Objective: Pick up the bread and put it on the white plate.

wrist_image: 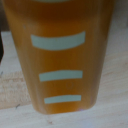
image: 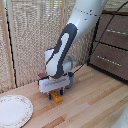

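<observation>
The toast (image: 57, 98) is a small orange-yellow block on the worktable (image: 95, 105), directly under my clamp (image: 55, 94). The white boxy clamp is down low, with its short blue-and-dark fingers (image: 50, 95) standing wide open on either side of the toast. In the wrist view the toast (wrist_image: 60, 55) fills nearly the whole picture, orange with three pale stripes, and the fingers do not show. The white crockery (image: 14, 110), a wide speckled-rim plate, lies on the table at the exterior view's left, apart from the clamp.
A pink mug (image: 42, 76) and a blue mug (image: 70, 79) stand just behind the clamp, partly hidden by it. A wooden drawer cabinet (image: 112, 47) stands at the exterior view's right. A reed screen (image: 30, 35) backs the table.
</observation>
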